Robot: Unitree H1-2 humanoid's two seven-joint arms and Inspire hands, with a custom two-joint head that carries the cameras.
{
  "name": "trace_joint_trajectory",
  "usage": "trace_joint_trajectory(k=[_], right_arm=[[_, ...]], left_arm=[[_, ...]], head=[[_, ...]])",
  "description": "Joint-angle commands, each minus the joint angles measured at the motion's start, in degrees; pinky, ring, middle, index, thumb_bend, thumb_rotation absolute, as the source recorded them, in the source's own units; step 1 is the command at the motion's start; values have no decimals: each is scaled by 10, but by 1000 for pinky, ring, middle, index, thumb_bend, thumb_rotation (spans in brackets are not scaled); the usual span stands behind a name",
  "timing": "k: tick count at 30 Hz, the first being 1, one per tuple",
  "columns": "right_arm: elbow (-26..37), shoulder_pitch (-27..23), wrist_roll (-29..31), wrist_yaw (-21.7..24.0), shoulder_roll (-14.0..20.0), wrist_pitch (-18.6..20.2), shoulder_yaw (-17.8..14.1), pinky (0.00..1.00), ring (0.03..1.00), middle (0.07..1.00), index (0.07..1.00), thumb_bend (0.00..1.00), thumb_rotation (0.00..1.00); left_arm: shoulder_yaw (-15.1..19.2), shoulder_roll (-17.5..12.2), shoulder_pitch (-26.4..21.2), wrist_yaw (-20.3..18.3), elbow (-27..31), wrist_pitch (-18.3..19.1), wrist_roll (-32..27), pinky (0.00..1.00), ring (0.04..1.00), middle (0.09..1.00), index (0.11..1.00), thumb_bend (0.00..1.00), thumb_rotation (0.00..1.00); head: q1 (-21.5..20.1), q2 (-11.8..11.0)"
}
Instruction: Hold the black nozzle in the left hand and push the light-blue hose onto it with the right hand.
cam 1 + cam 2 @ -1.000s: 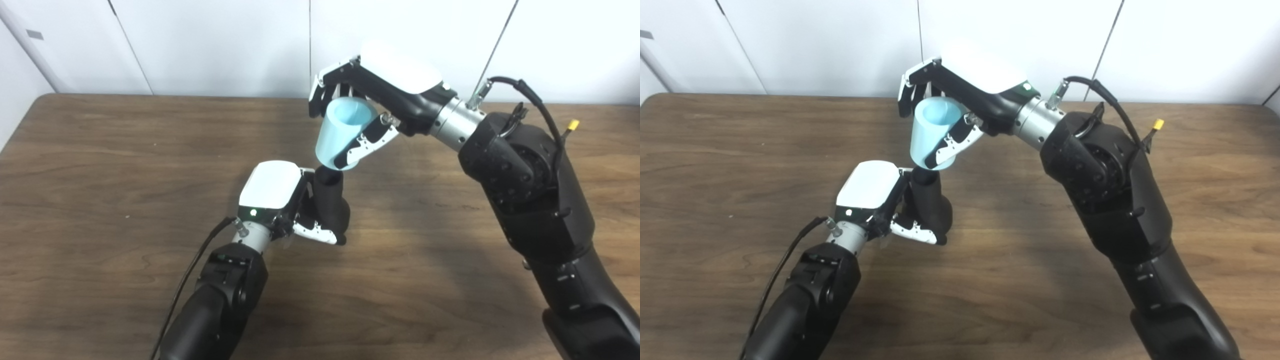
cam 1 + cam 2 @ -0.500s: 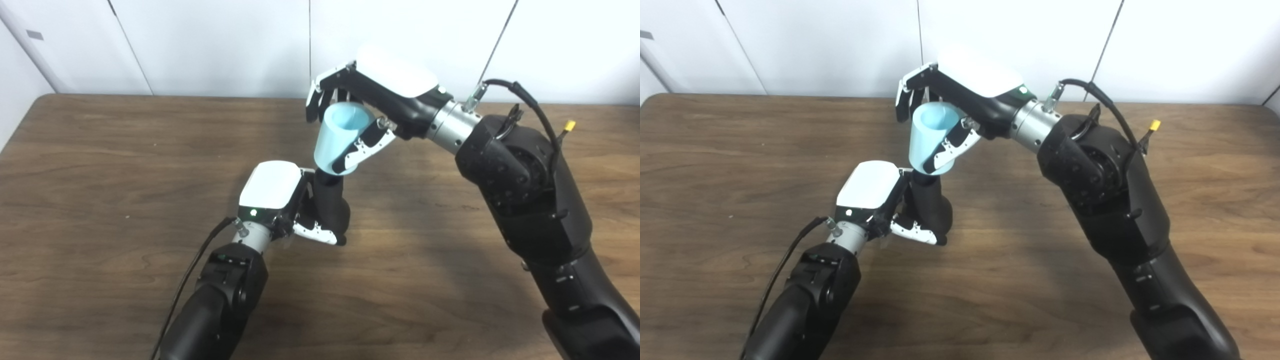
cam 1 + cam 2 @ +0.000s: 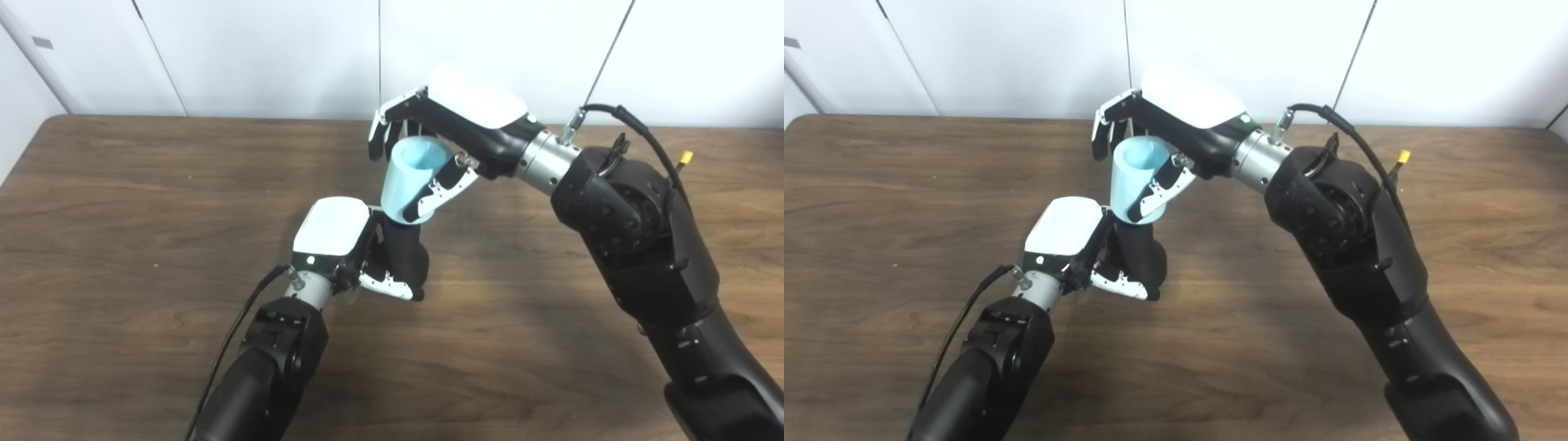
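My left hand [image 3: 343,242] is shut on the black nozzle [image 3: 405,254], holding it roughly upright over the middle of the brown table [image 3: 122,202]. Above it my right hand [image 3: 450,131] is shut on the light-blue hose [image 3: 409,177], a short wide tube with its open mouth facing up. The hose's lower end covers the nozzle's top, so that tip is hidden. In the right eye view the hose [image 3: 1133,177] sits directly over the nozzle [image 3: 1139,254], tilted slightly.
A white panelled wall [image 3: 275,55] runs behind the table's far edge. Black cables trail from both forearms, one with a yellow connector [image 3: 685,157] near the right elbow. Bare wood lies to the left and right of the arms.
My right hand has carried the hose down and a little left, so its lower end now covers the nozzle's top. The left hand and nozzle have stayed still.
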State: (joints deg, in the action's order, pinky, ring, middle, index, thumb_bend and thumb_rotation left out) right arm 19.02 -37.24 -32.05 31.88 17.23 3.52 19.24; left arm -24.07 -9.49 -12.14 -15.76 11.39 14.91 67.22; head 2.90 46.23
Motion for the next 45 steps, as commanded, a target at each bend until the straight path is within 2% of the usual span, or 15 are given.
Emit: trace_joint_trajectory(k=[1,9,12,17,21,30,31,33,34,35,40,42,45], right_arm=[[3,-17,9,-4,4,-14,-5,291,347,479,531,511,0],[4,-9,5,-5,2,-7,-3,284,349,486,530,512,0],[2,-9,5,-7,1,-8,-1,246,334,470,533,510,0],[0,-9,5,-6,-1,-8,1,276,340,474,535,510,0],[-1,-7,4,-7,-2,-5,2,236,323,458,540,507,0],[2,-4,3,-9,-9,-2,4,263,337,477,540,509,0],[2,-4,2,-9,-11,-2,5,255,401,449,523,515,0],[3,-4,1,-9,-13,-2,6,249,433,431,515,518,0],[3,-4,1,-7,-14,0,7,247,373,456,529,512,0],[4,-4,1,-6,-15,1,8,248,353,463,534,510,0],[4,-4,-4,-4,-15,3,11,250,331,470,541,508,0],[4,-4,-6,-3,-14,1,13,235,415,432,519,516,0],[5,-3,-8,-1,-13,-1,15,233,441,428,510,519,0]], left_arm=[[-3,4,-7,-2,2,-6,-2,399,496,471,489,523,0],[-4,3,-7,0,1,-7,0,408,498,473,489,524,0],[-4,4,-7,-2,2,-6,0,400,496,469,490,524,0],[-4,4,-7,-6,4,-5,-1,403,501,477,487,523,0],[-4,5,-7,-1,1,-6,-1,403,498,475,488,523,0],[-5,6,-7,0,1,-7,-1,397,494,472,489,523,0],[-5,6,-7,-1,1,-6,0,401,498,477,488,523,0],[-6,6,-7,-3,2,-6,1,405,502,479,487,523,0],[-6,6,-7,-3,2,-6,1,405,502,479,487,523,0],[-5,6,-7,-3,3,-6,0,400,498,478,488,523,0],[-7,5,-8,-5,3,-7,3,389,491,469,490,524,0],[-7,5,-8,-3,2,-7,2,384,488,462,492,524,0],[-7,7,-8,-1,1,-7,0,381,486,457,493,524,0]], head=[[1,0],[1,2],[1,1],[1,1],[1,1],[3,1],[3,1],[3,1],[3,2],[3,2],[2,3],[1,3],[1,3]])
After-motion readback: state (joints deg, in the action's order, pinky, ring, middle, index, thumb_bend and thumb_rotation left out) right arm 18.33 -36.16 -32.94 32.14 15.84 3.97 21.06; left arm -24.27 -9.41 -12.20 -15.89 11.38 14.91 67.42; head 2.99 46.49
